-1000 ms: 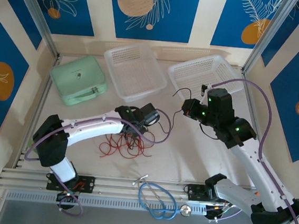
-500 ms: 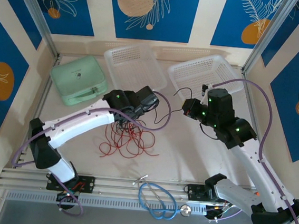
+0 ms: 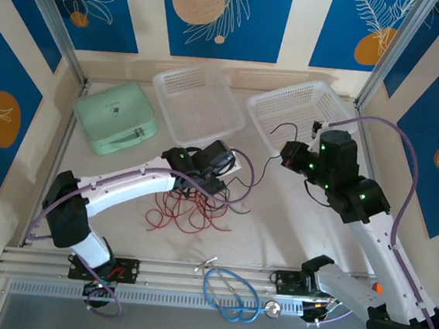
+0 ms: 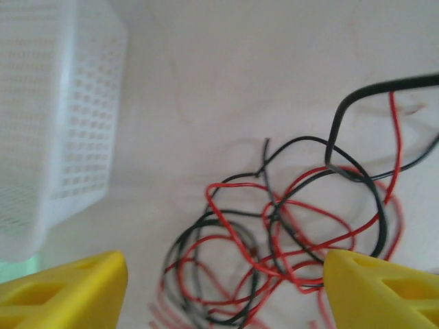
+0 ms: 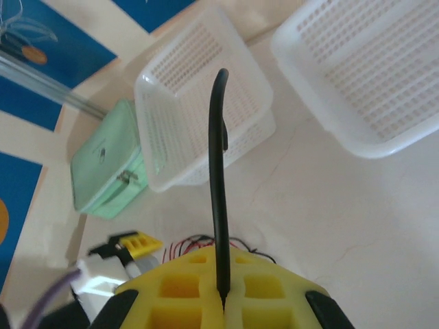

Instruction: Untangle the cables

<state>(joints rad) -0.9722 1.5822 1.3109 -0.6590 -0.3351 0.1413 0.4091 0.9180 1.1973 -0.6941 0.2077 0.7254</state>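
Note:
The cables (image 3: 188, 208) lie mid-table as a loose tangle of thin red and black wires (image 4: 274, 240). My left gripper (image 3: 198, 182) hovers just over the tangle's far edge. It is open (image 4: 226, 295), its yellow fingers (image 4: 68, 288) standing wide apart on either side of the loops and touching none. One black cable (image 3: 259, 168) leads from the tangle up to my right gripper (image 3: 285, 154), raised to the right. That gripper (image 5: 221, 301) is shut on the black cable (image 5: 218, 171), which sticks out straight from between the closed yellow pads.
Two white mesh baskets (image 3: 198, 104) (image 3: 302, 110) stand at the back, one close beside the tangle (image 4: 55, 116). A mint-green case (image 3: 115, 116) sits at the back left. A thicker blue cable loop (image 3: 230, 294) lies on the front rail between the arm bases.
My left gripper has opened and dropped the wires it was pinching, settling back over the tangle. My right arm has drawn a little to the right, pulling the black cable with it.

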